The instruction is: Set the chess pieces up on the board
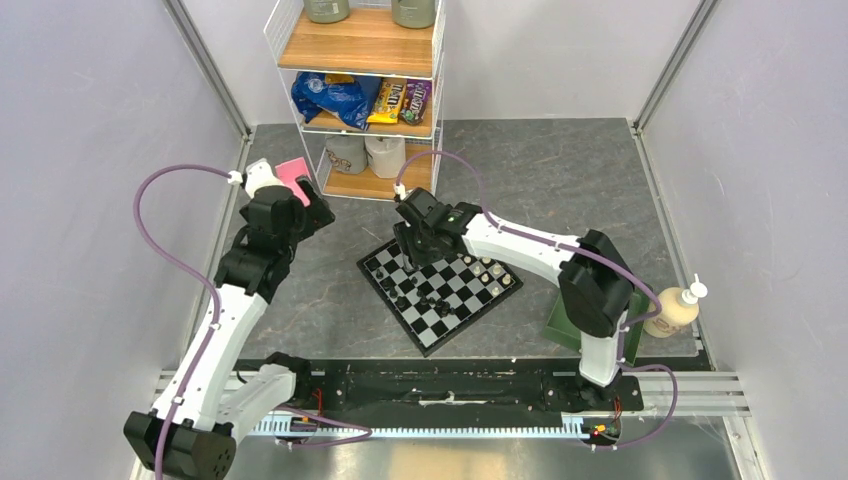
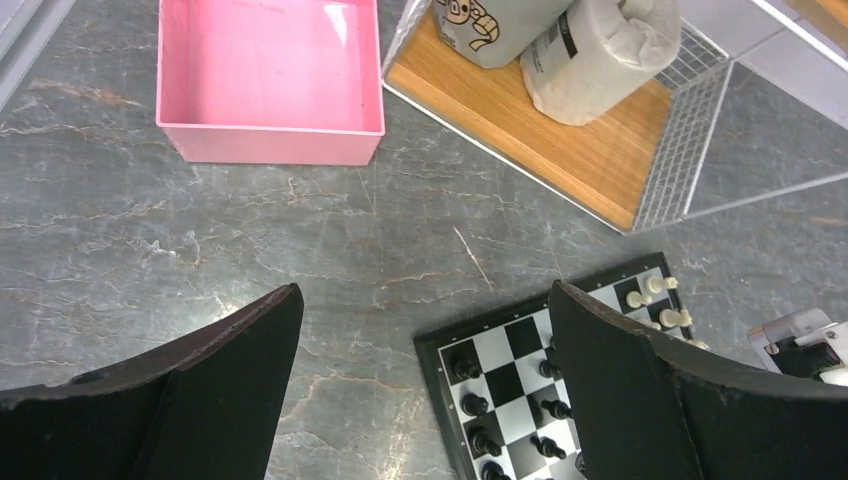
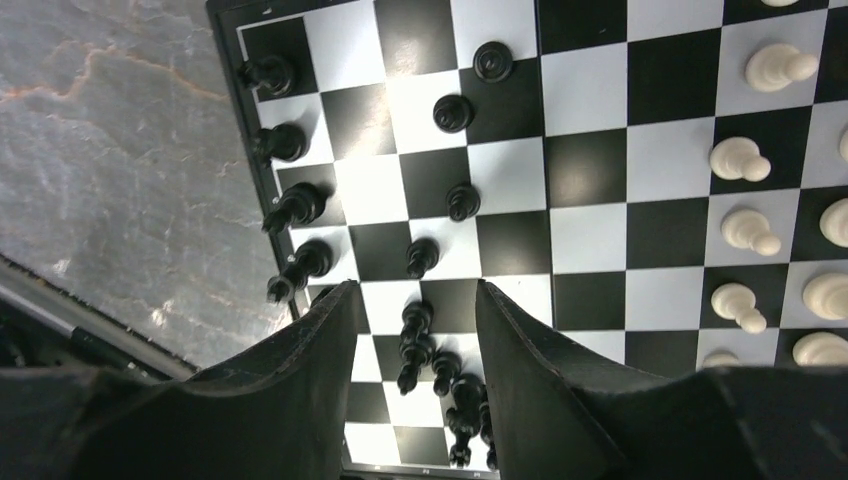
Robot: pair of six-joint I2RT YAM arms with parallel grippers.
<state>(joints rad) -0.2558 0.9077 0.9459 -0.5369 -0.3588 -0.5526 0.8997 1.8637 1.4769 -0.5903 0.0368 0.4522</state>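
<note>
Grey marbled tabletop [image 1: 330,290] is carrying the whole scene, with a wire shelf rack [image 1: 360,100] standing at its far edge. At the centre, the board [image 1: 435,335] is lying flat, turned cornerwise to the arms. A pink box [image 2: 270,75] is sitting well to its left.

The left gripper [image 2: 425,290] is hovering over bare table between box and board, its jaws spread as wide as they go and holding nothing. The right gripper [image 3: 415,290] is hanging low over the board's far-left part, jaws roughly half apart and straddling a crowded knot of black pieces [image 3: 415,340] without visibly pinching any.

That knot is looking like the hazard. With the black pieces [image 3: 455,200] packed so tightly, closing there is probably going to catch two at once or tip a neighbour. A finger sweeping sideways is also risking the leaning ones along the rim. The cream pieces [image 3: 740,160] are standing well clear on the opposite side.
</note>
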